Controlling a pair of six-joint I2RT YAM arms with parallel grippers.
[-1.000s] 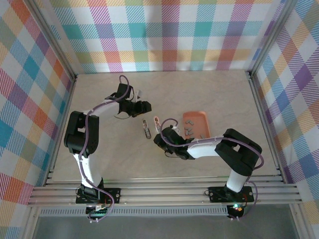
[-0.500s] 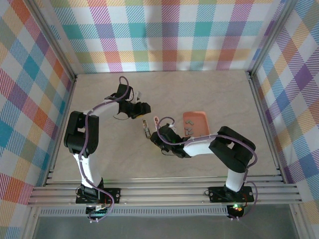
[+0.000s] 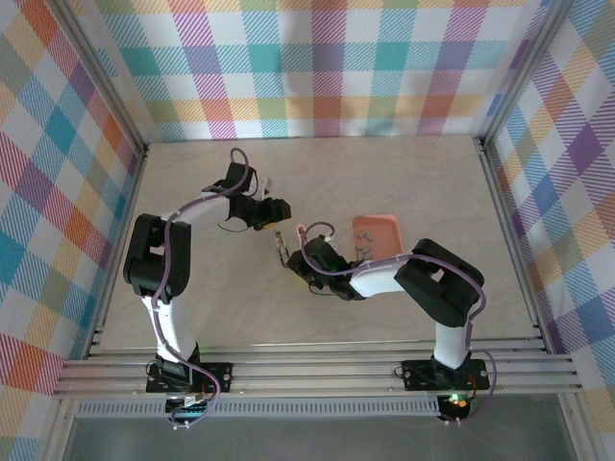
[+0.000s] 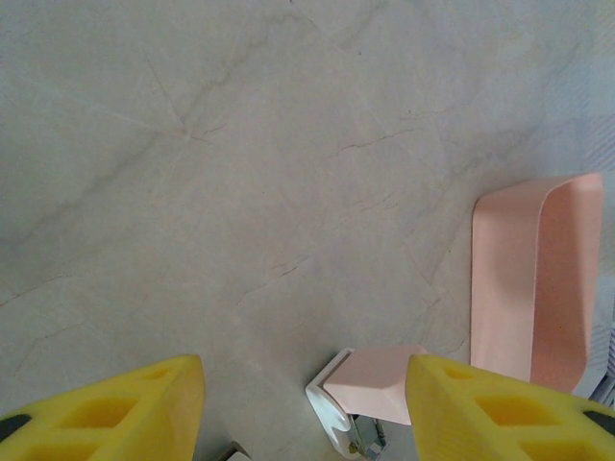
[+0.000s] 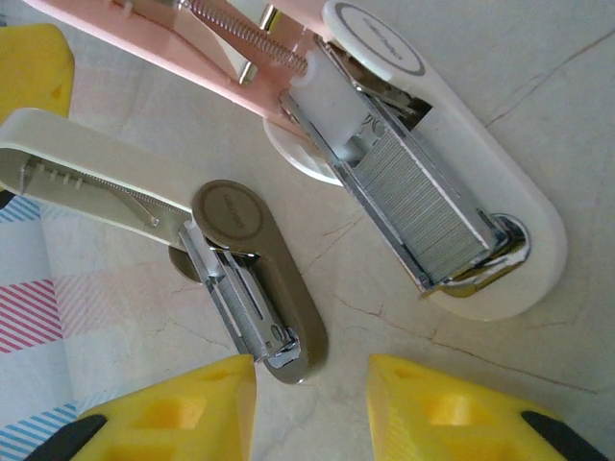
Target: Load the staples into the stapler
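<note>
The pink and white stapler (image 5: 500, 221) lies opened flat on the table, its pink lid (image 5: 183, 29) swung back. A grey strip of staples (image 5: 413, 204) sits in its metal channel. My right gripper (image 5: 309, 370) is open just in front of it, touching nothing. From above, the stapler (image 3: 302, 233) lies between my right gripper (image 3: 296, 254) and my left gripper (image 3: 279, 206). The left gripper (image 4: 305, 365) is open above the table, with the stapler's pink end (image 4: 375, 382) beside its right finger. Loose staples (image 3: 364, 252) lie in the orange tray (image 3: 389, 223).
A second mini stapler (image 5: 255, 288), cream and taupe, lies opened beside the pink one, close to my right gripper's left finger (image 5: 173, 413). The tray's rim (image 4: 538, 279) stands to the right of the left gripper. Checked walls enclose the table.
My right arm has slid left and slightly away from its base, bringing its gripper up to the two staplers. The left arm and the staplers have stayed where they were.
</note>
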